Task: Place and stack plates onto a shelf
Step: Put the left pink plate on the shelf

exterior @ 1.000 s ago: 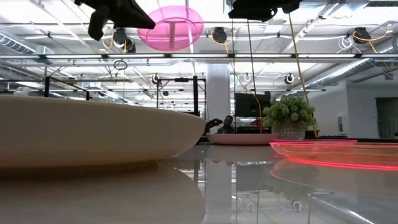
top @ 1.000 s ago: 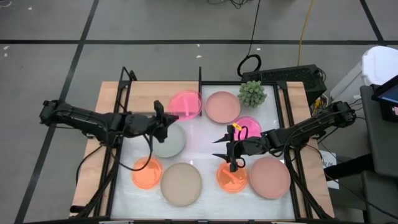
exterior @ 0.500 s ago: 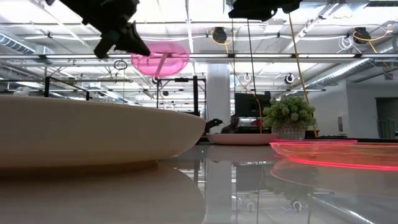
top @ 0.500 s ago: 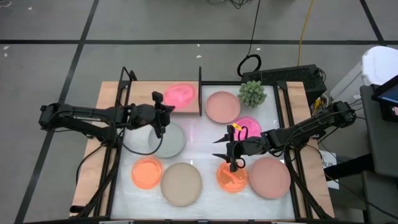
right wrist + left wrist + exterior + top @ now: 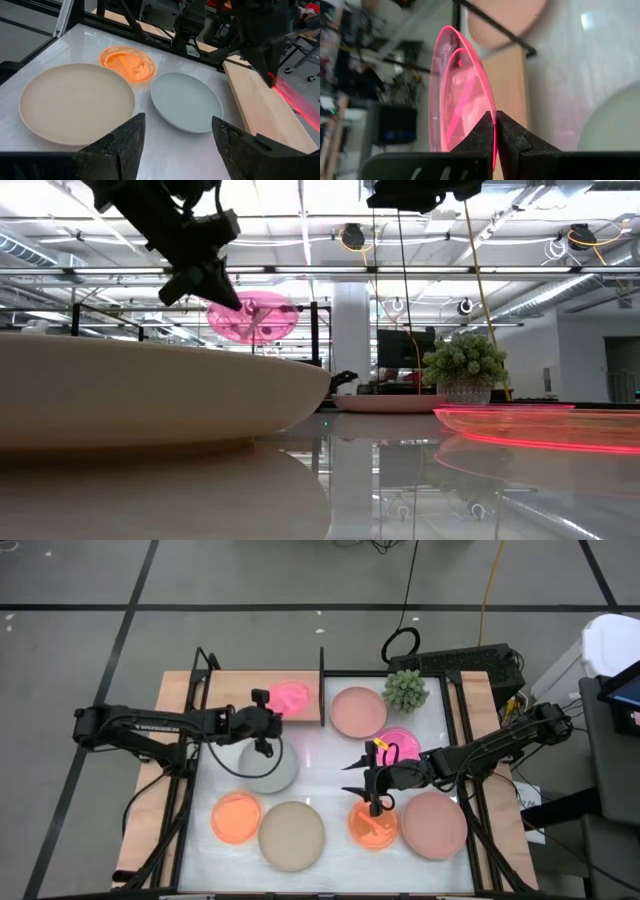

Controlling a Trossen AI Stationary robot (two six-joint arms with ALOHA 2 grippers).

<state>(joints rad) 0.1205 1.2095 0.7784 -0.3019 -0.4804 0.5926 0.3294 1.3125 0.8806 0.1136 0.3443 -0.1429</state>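
Your left gripper (image 5: 268, 708) is pinching the neon pink plate (image 5: 290, 696) by its rim — over the shelf (image 5: 232, 698); your right gripper (image 5: 372, 785) is hanging spread wide, holding nothing.

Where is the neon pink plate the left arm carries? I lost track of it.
In the high view, the neon pink plate hangs tilted over the wooden shelf, pinched in the left pincer.
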